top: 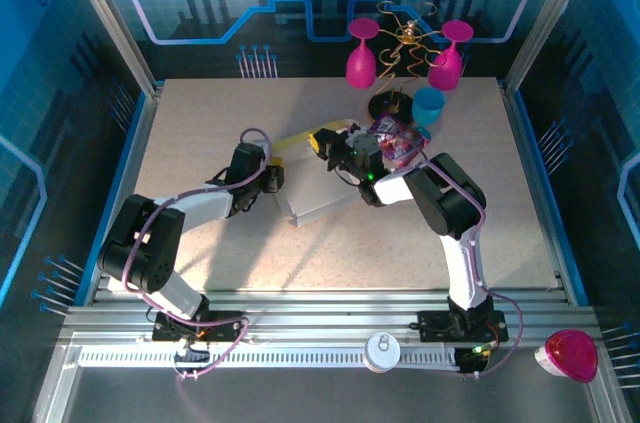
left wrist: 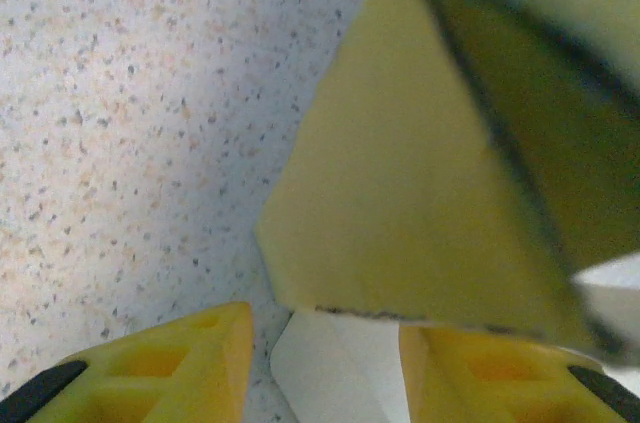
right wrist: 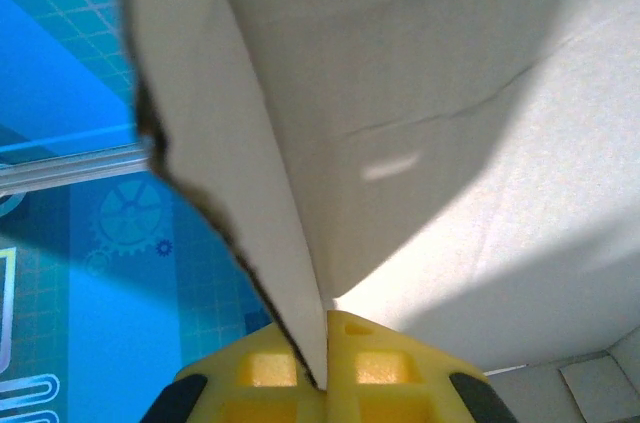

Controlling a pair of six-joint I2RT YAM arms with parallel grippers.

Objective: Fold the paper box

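Box [top: 318, 203] sits mid-bench [top: 200, 123], one flap lifted, walls not yet formed; the left pincer [top: 272, 179] is at its 9 o'clock, the right pincer [top: 328, 146] at 1 o'clock.

Left wrist: pincer [left wrist: 325, 363] half open, with a pale corner loose between its fingers.

Right wrist: pincer [right wrist: 325, 343] pinched tight on a pale flap [right wrist: 250, 143].

Most folding seems left.

Counter [top: 200, 133], left side: bare, a free way in. Near right quarter: bare too. Centre: taken by the paper box [top: 318, 201]; its yellow flap rises just ahead of my left fingers [left wrist: 150, 368], with open counter only to their left. Back edge is crowded: pink goblets [top: 360, 63], blue cup [top: 430, 105] and purple snack packet [top: 395, 143], just beside my right wrist. A pale flap walls in my right fingers [right wrist: 270, 373].
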